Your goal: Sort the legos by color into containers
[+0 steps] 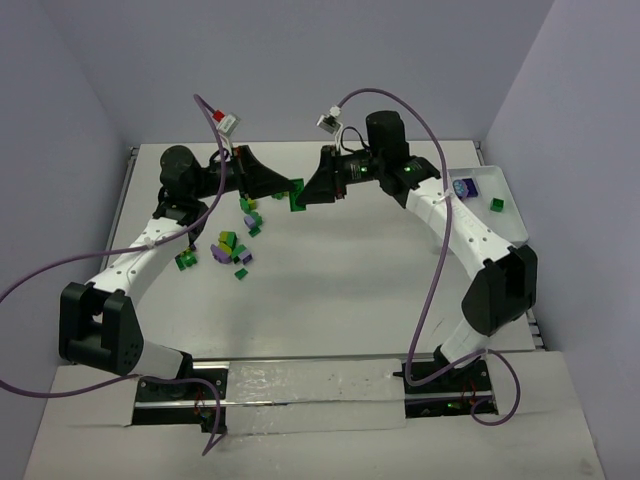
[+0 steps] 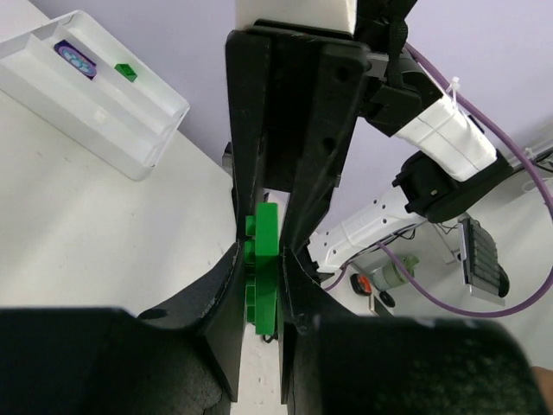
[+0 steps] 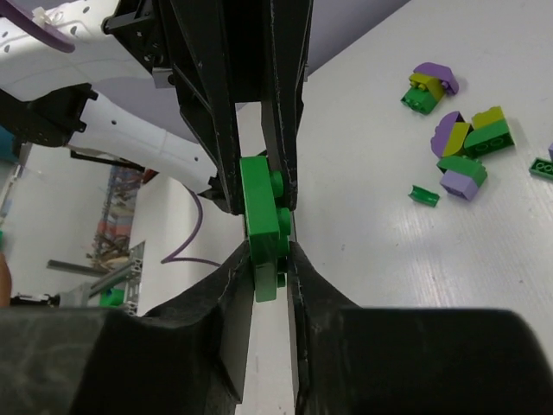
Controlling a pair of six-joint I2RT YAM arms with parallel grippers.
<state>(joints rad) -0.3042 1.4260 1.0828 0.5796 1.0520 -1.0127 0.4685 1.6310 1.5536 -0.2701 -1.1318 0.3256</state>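
Both grippers meet nose to nose over the table (image 1: 350,285): my left gripper (image 1: 285,187) and my right gripper (image 1: 312,192) are each pinched tight on the same single green brick (image 3: 262,226), one from either end; the brick sits squarely between the two sets of fingertips, and it looks to be held clear of the tabletop, though I cannot be sure of that. It is just one brick, so I judge the step in hand to be passing it across.

As for progress, little is done; the white tray (image 1: 512,222) lies well apart from both grippers, out past my right arm, and it holds only one green brick (image 1: 497,205) and one purple piece (image 1: 462,187); whether those two share a compartment I cannot tell. The heap of legos (image 1: 232,250) lies near my left gripper, on the side towards my base; it is a mix of purple, yellow-green and dark green, with several bricks joined in twos or threes, and a few strays sit just beside it.

So nearly all the sorting is left: this green brick has to reach the tray; then the heap wants separating and carrying over, colour by colour.
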